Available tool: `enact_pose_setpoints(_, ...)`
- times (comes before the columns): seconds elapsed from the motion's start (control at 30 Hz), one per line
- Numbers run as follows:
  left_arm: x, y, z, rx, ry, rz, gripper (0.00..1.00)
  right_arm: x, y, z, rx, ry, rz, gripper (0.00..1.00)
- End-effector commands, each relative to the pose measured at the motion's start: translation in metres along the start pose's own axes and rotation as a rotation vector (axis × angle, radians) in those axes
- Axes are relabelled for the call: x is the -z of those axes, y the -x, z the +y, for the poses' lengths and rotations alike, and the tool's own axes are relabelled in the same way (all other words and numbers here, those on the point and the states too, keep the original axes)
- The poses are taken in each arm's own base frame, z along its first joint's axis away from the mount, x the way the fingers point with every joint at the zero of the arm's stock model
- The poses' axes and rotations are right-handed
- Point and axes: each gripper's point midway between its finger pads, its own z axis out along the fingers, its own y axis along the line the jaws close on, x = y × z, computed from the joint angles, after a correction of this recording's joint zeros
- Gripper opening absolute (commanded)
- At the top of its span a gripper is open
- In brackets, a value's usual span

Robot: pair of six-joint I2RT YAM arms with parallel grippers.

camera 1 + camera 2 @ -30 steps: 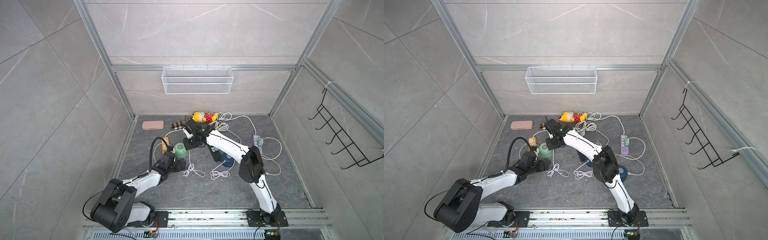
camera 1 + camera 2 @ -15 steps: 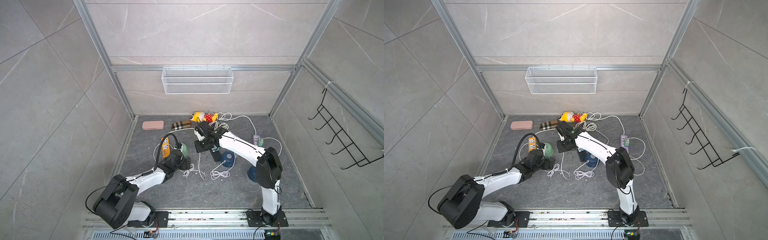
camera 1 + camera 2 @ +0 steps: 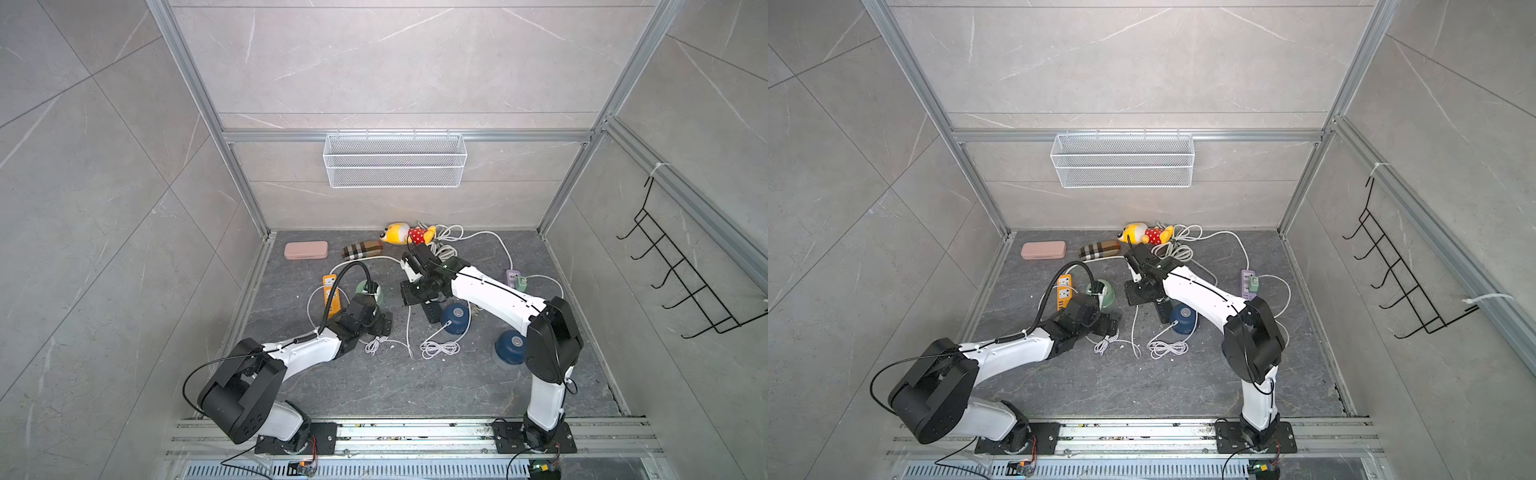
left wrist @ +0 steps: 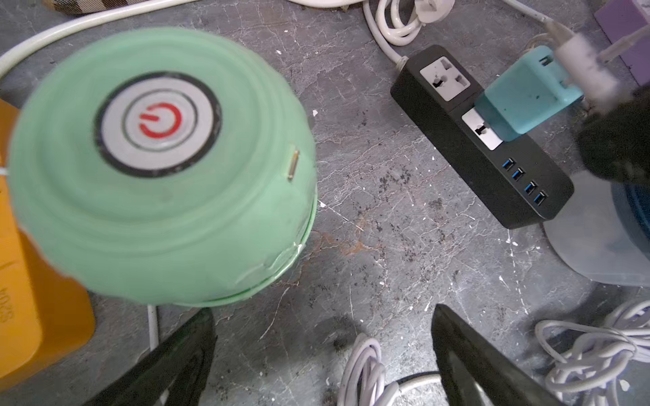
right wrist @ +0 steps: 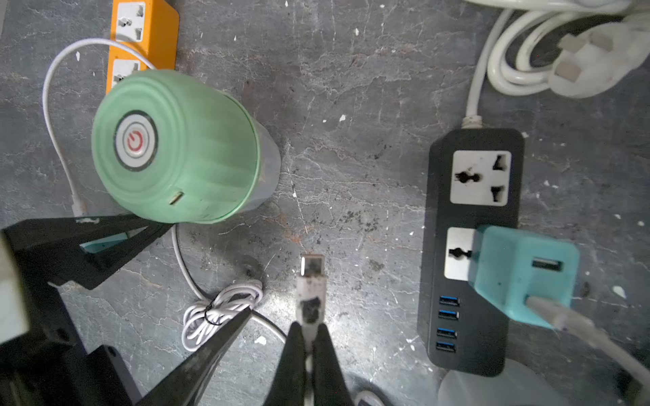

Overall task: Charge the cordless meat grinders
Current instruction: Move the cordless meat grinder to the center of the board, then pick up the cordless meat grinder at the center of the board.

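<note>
1. Nearest the arm bases, a dark blue grinder (image 3: 513,347) is seen standing on the desk (image 3: 374,386), just beside the right arm's elbow.
2. Between the two arms, a coiled white cable (image 3: 438,348) and a smaller coil (image 3: 376,343) are laid on the desk.
3. The left hand (image 4: 323,313) is held low with its fingers spread wide and nothing between them. The mint green grinder (image 4: 158,168) is found just beyond its fingertips, ungripped.
4. That grinder is stood on its clear base with the silver button up, just beside the orange power strip (image 5: 142,38). A small slot can be seen on its side.
5. A second dark blue grinder (image 3: 456,318) is set at the near end of the black power strip (image 5: 471,218), into which a teal adapter (image 5: 520,274) is plugged.
6. The right hand (image 5: 309,328) is pressed together on a white cable plug (image 5: 309,281). The plug's metal tip is pointed out over bare desk between the green grinder and the black strip.
7. Farther to the right, a purple power strip (image 3: 512,276) is placed.
8. Along the back wall, a pink case (image 3: 306,250), a checked pouch (image 3: 362,250) and a plush toy (image 3: 405,235) are laid. Above them, a wire basket (image 3: 395,160) is hung.
</note>
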Motion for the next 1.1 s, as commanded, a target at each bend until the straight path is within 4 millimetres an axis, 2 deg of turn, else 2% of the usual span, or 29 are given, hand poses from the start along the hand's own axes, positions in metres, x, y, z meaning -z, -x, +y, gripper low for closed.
enact_pose_setpoints(0.0, 0.008, 0.01, -0.003, 0.014, -0.008, -0.036, 0.98, 0.016, 0.005, 0.0, -0.009, 0.02, -0.039, 0.0)
enact_pose_setpoints(0.13, 0.016, -0.009, 0.011, 0.038, 0.035, -0.04, 1.0, 0.017, 0.004, 0.0, -0.008, 0.022, -0.039, 0.0)
enact_pose_setpoints(0.27, 0.021, -0.017, 0.02, 0.046, 0.054, -0.07, 1.0, 0.015, 0.004, 0.001, -0.008, 0.033, -0.035, 0.0)
enact_pose_setpoints(0.83, -0.012, 0.012, 0.033, -0.021, 0.054, -0.241, 0.99, 0.007, 0.011, 0.013, -0.011, 0.084, -0.014, 0.0)
enact_pose_setpoints(1.07, -0.026, 0.014, 0.042, -0.028, 0.074, -0.266, 0.99, 0.0, 0.017, 0.016, -0.002, 0.086, -0.007, 0.0)
